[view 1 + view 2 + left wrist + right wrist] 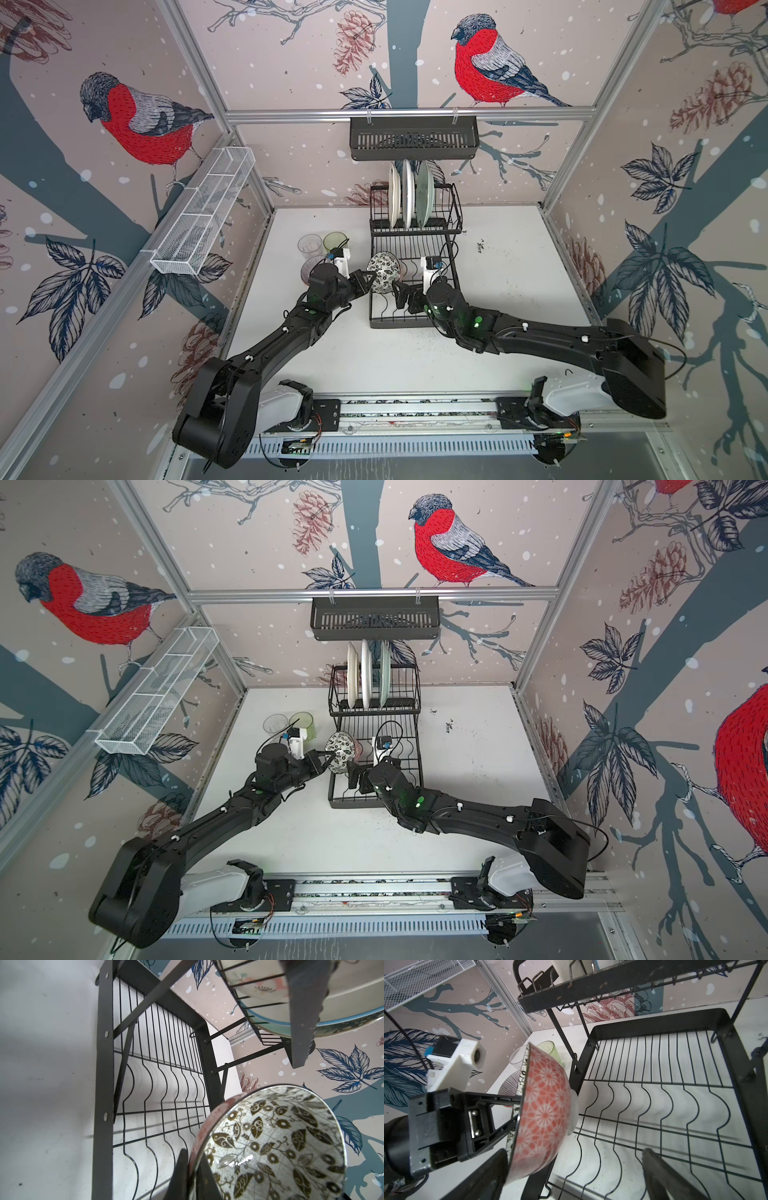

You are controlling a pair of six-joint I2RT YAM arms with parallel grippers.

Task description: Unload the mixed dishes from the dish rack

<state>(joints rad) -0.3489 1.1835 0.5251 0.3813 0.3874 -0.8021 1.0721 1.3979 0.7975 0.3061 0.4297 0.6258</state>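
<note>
My left gripper (pixel 370 277) (pixel 192 1159) is shut on the rim of a small patterned bowl (pixel 383 272) (pixel 340 752) (pixel 270 1147) (pixel 544 1115). The bowl is black and white inside and red-flowered outside, and it is tipped on edge over the left side of the dish rack (pixel 399 323) (pixel 654 1020). My right gripper (pixel 405 293) (pixel 574 1153) is open over the rack's lower wires, one finger close beside the bowl. Three plates (pixel 408 195) (pixel 365 675) stand in the upper level. On the table to the left stand a clear glass (pixel 310 245), a green glass (pixel 335 240) and another bowl (pixel 508 1084).
A slotted black shelf basket (pixel 413 137) hangs on the back rail just above the plates. A long white mesh basket (pixel 203 212) hangs on the left wall. The left arm reaches past the bowl and glasses on the table.
</note>
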